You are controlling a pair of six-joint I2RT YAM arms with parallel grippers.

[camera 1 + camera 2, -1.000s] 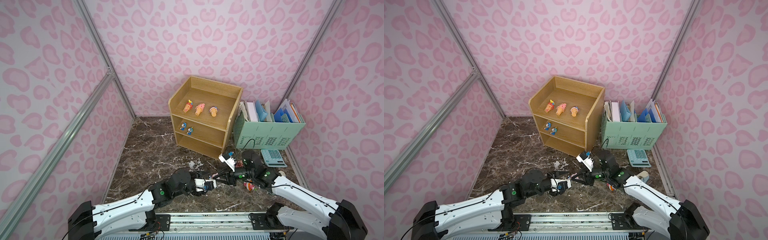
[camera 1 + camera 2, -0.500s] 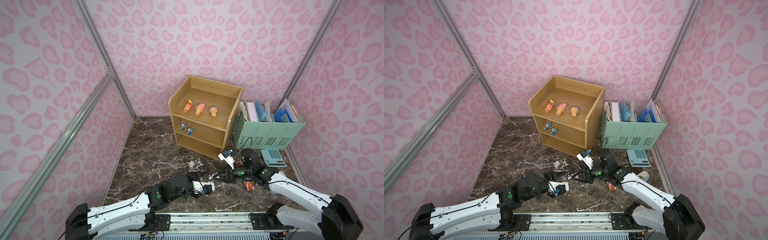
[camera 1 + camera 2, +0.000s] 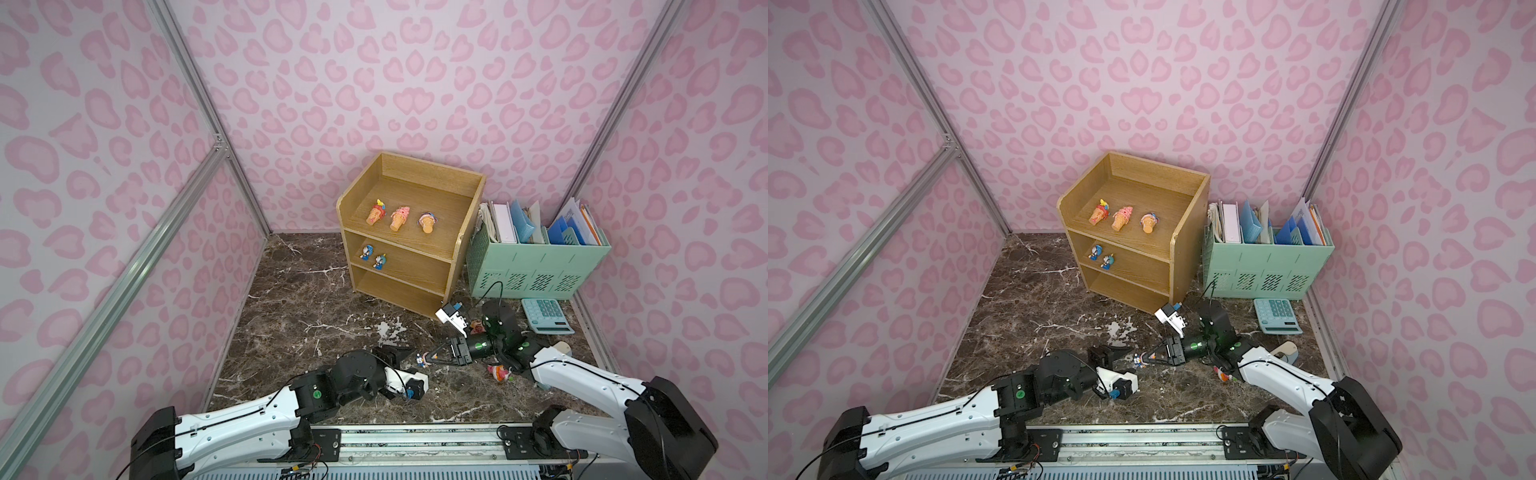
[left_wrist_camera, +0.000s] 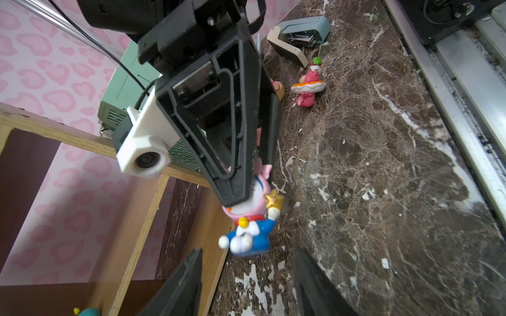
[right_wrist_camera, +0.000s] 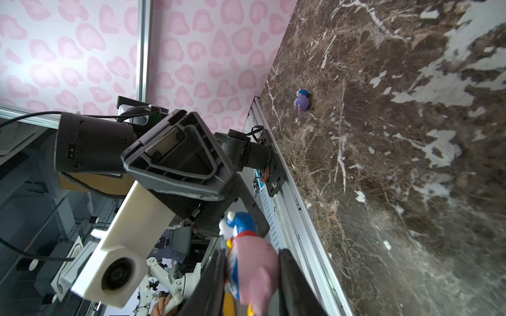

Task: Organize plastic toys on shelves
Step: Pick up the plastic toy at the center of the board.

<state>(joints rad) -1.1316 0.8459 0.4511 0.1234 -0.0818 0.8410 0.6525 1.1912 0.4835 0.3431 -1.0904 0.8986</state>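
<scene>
Handover step, I judge: right gripper pinches the small glossy blue-white figurine with pink hood in front of the light-oak three-tier wooden shelves; left gripper, jaws spread, faces it; next, close squarely on its body

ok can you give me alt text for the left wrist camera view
The right pincer grips a blue-and-white figurine in a pink hood by the head, holding it just ahead of the open fingers of the left pincer. Behind on dark marble are a pink figurine and a stapler, the wooden shelves alongside.
</scene>
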